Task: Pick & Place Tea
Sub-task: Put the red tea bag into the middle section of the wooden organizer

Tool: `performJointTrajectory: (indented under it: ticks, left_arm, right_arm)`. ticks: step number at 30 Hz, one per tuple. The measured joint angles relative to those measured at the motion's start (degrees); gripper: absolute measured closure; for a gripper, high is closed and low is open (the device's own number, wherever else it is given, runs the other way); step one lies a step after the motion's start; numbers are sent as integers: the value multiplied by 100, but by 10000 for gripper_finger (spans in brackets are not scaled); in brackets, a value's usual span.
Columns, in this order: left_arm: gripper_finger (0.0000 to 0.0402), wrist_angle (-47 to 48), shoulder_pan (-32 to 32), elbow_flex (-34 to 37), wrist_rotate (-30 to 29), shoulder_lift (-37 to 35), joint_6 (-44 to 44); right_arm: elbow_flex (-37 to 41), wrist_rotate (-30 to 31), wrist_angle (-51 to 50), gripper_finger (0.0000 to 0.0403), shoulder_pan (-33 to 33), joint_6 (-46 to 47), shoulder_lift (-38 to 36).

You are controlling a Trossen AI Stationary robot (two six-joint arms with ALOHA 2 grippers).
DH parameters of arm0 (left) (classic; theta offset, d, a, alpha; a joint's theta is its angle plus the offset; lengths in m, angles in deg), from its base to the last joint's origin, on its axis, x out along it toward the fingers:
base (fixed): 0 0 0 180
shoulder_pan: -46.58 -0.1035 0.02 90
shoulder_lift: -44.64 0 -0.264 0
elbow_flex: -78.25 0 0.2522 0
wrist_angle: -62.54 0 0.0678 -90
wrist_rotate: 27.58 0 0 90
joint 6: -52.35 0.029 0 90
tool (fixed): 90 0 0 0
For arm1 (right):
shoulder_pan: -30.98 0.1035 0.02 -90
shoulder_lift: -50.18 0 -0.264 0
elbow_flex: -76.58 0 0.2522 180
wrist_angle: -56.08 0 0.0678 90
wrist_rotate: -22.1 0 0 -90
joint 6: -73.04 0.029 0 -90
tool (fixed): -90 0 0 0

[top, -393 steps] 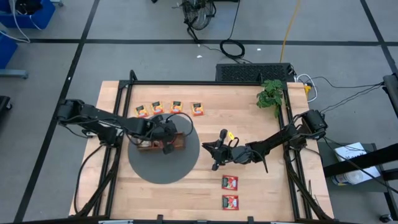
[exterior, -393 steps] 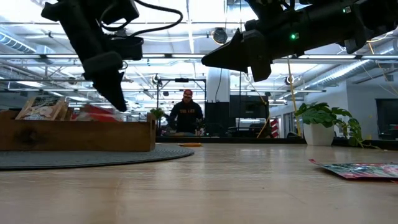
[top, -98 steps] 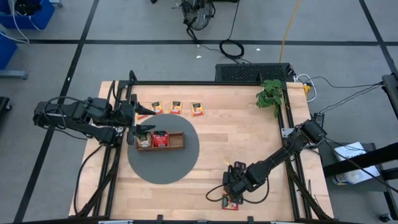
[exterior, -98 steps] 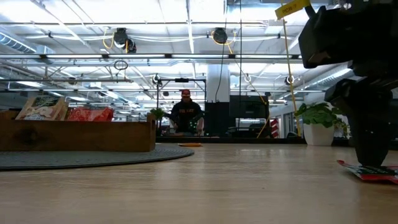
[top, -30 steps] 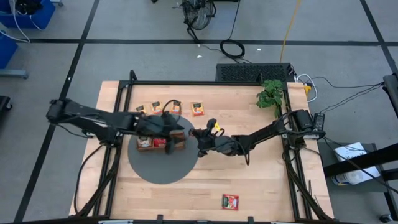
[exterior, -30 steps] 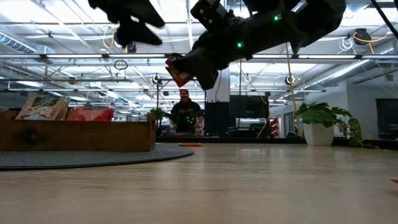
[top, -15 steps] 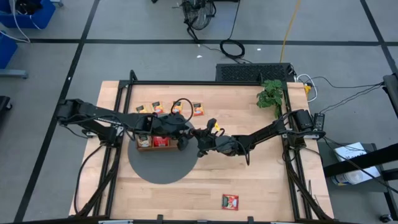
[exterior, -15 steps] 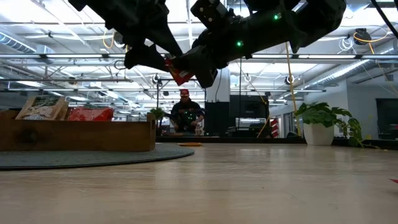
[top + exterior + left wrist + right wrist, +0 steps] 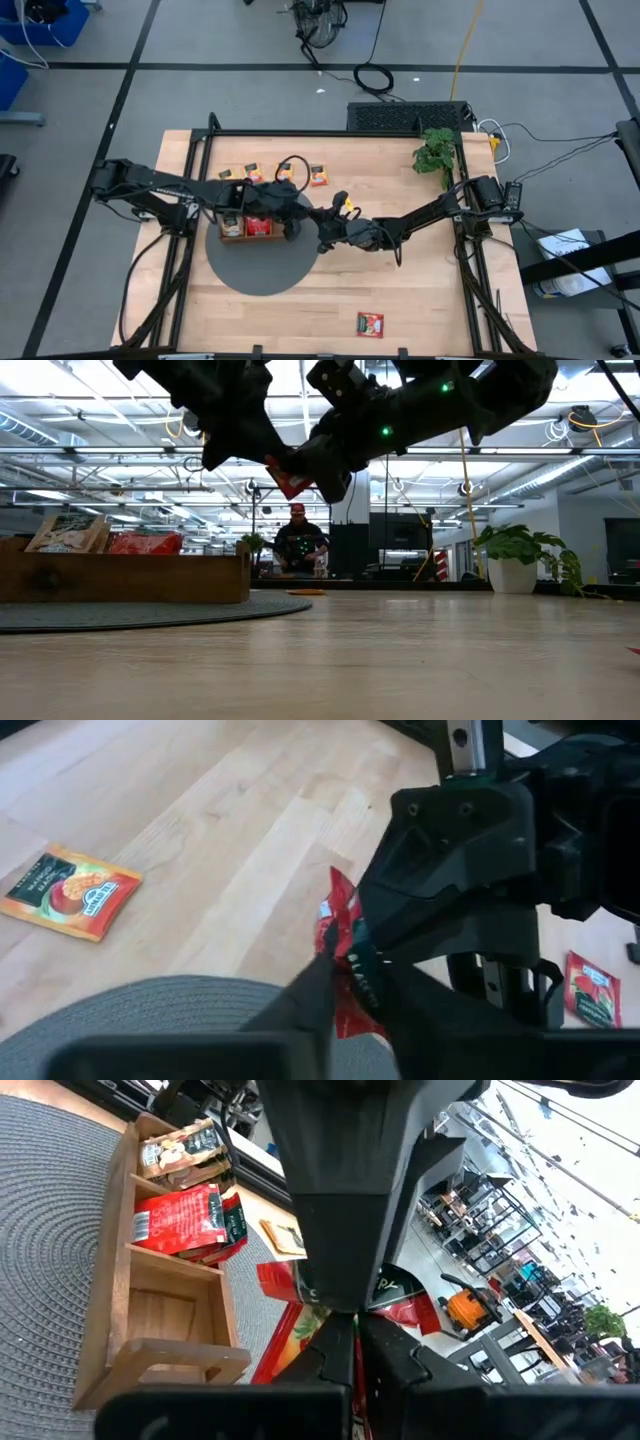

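Observation:
Both grippers meet in mid-air just past the right end of the wooden tray (image 9: 258, 240). Between them is one red-and-green tea packet (image 9: 284, 478). My left gripper (image 9: 297, 210) reaches in from the table's left over the tray and is closing on the packet. My right gripper (image 9: 313, 219) comes from the right and is shut on it. The tray stands on a round grey mat (image 9: 262, 268) and holds red packets (image 9: 185, 1220) and white ones (image 9: 180, 1145); its end compartment (image 9: 170, 1315) is bare. Orange packets (image 9: 253, 173) lie flat along the far edge. My left gripper is closing its two fingers on the red packet at the edge nearest it (image 9: 345, 1005), coming level from the table's left. The packet is lifted clear of the table. My right gripper pinches the opposite part of the same packet (image 9: 300, 1315) between its fingers (image 9: 338, 1355), coming from the table's right, slanting slightly down. The packet stands on edge between the two grippers, well above the mat.
One more red packet (image 9: 370, 324) lies flat near the table's near edge. A potted plant (image 9: 435, 152) stands at the far right corner. Bare wood stretches between the mat and the right arm's base. A person stands far behind the table (image 9: 299, 545).
My left gripper has moved from above the tray toward the right gripper and closed in on the red packet held there, taking hold of it. My right gripper has kept the packet still in the air.

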Motion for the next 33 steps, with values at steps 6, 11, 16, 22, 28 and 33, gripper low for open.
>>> performJointTrajectory:
  ticks: [6, 11, 16, 22, 28, 33]
  left_arm:
    - [392, 70, -97, 2, 100, 0, 224]
    - [397, 368, -123, -63, 149, -68, 621]
    - [399, 1222, -66, -362, 67, -404, 964]
    - [400, 3160, 250, -663, -24, -699, 1387]
    - [400, 4315, 708, -627, -451, -734, 945]
    - [401, 4361, 902, -477, -416, -732, 609]
  right_arm:
    - [1, -22, -96, 398, 9, 244, -5]
    - [-11, -304, -358, 357, 41, 621, -15]
    - [-12, -279, -448, 280, 180, 857, -21]
    - [-7, -177, -1582, 195, 347, 2127, -367]
    - [0, -146, -2635, 155, 382, 2717, -717]
    - [2, -135, -2806, 152, 367, 2831, -772]
